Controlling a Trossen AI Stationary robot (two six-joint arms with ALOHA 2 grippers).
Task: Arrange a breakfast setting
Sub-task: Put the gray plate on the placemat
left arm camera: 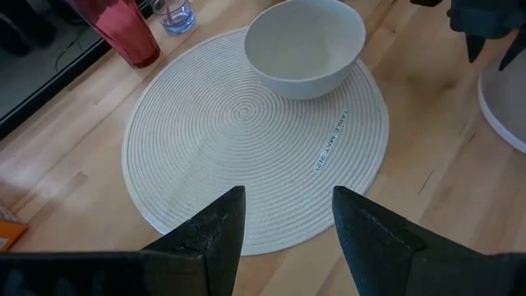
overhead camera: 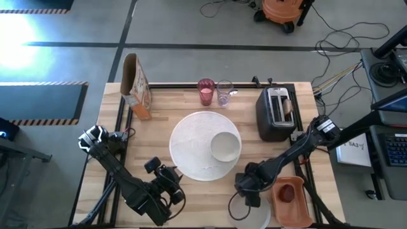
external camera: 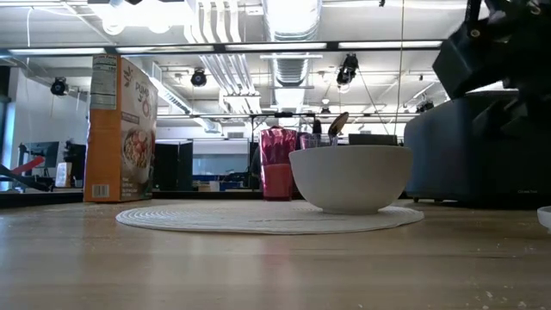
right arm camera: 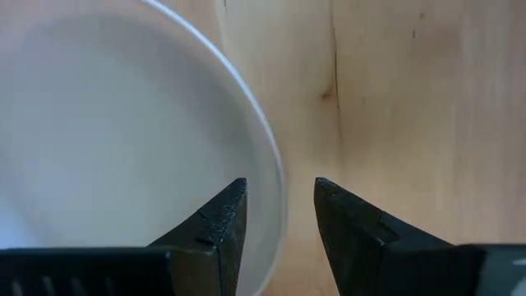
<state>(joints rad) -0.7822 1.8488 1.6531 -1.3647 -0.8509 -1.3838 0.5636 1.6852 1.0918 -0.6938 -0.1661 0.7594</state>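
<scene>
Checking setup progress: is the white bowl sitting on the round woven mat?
Yes, the white bowl rests on the round woven mat, near its edge.

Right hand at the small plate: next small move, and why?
Probably ease the right hand down and close on the small white plate's rim. Its fingers are apart and straddle the rim, one over the plate, one over bare wood, with nothing gripped yet. The left hand waits open near the round mat.

One bowl (overhead camera: 225,145), one mat (overhead camera: 194,149), one toaster (overhead camera: 277,113), two cups (overhead camera: 206,91).
</scene>
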